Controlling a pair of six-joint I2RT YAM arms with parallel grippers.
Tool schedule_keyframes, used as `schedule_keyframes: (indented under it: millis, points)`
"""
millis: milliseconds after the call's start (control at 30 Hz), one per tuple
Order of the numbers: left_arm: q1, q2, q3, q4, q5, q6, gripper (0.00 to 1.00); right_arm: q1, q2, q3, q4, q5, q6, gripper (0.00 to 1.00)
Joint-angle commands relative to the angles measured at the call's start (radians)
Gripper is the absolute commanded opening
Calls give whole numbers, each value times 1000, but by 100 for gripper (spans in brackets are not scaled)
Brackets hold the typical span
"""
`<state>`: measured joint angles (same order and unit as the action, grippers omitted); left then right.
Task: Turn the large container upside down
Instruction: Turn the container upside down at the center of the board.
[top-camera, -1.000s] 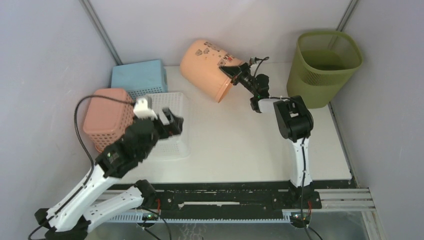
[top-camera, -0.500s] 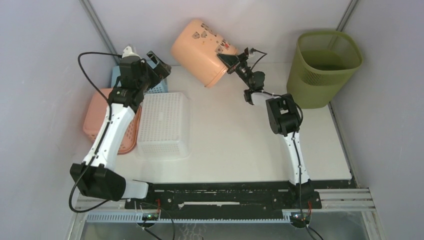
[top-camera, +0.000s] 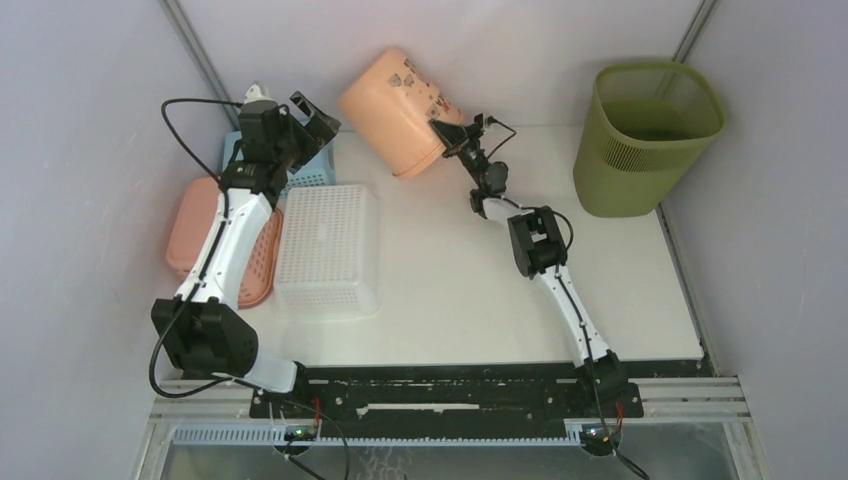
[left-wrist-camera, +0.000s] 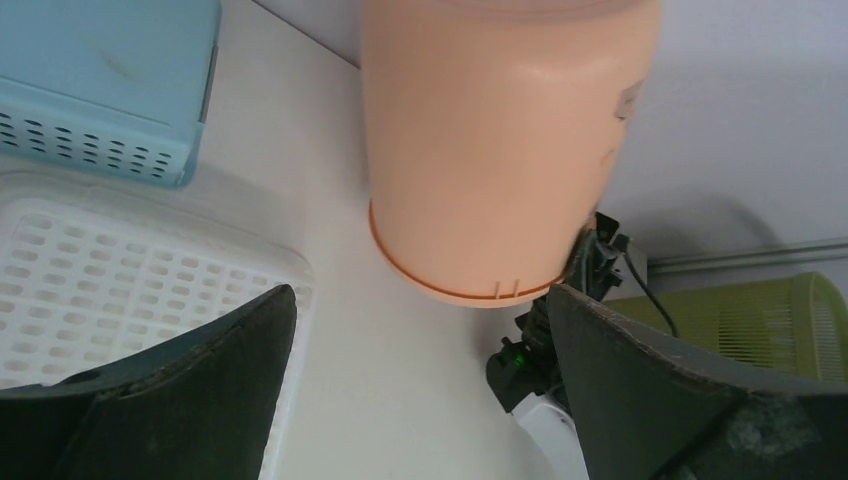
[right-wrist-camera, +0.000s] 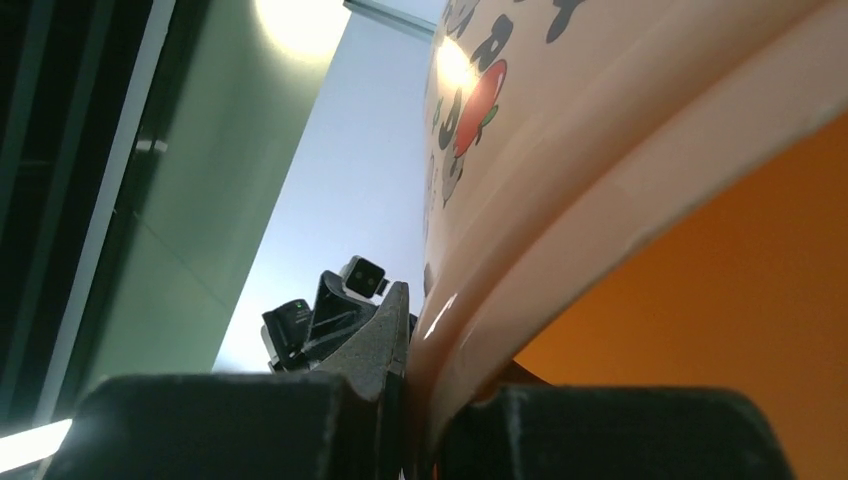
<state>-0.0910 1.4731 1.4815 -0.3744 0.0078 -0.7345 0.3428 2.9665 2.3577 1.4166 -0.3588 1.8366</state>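
Right gripper (top-camera: 446, 136) clamping peach bucket (top-camera: 385, 100) rim, carried further left; left gripper (top-camera: 318, 120) spread, seemingly steady

Olive-green mesh bin (top-camera: 622, 178), peach bucket (top-camera: 390, 105), seemingly cartoon-printed

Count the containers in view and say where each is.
5: green bin at the far right; peach bucket tilted at the back, held by the right gripper; blue basket back left; pink basket left edge; white basket beside it. None seems hidden.

left arm (top-camera: 225, 240) is raised at upper left, left gripper (top-camera: 316, 118) spread wide; right arm (top-camera: 560, 290) is stretched to upper centre, right gripper (top-camera: 448, 137) clamped on a bucket (top-camera: 390, 100).
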Motion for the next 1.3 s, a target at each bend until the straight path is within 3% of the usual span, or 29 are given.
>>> schedule_keyframes:
  millis: [0, 233, 467, 633, 900, 1267]
  points:
    - [6, 7, 65, 58, 28, -18, 100, -1, -25, 8, 91, 59, 25, 0]
    - [8, 82, 148, 63, 11, -15, 100, -15, -207, -358, 91, -28, -100, 0]
    - [18, 438, 665, -94, 45, -26, 100, -29, -285, -547, 93, -80, -150, 0]
    - [14, 611, 922, -109, 44, -35, 100, -38, -272, -601, 94, -95, -157, 0]
    - [-22, 679, 837, 163, 189, -21, 97, -54, -237, -619, 92, -139, -169, 0]
    - [-97, 848, 916, 185, 256, -27, 97, -68, -228, -663, 91, -178, -177, 0]
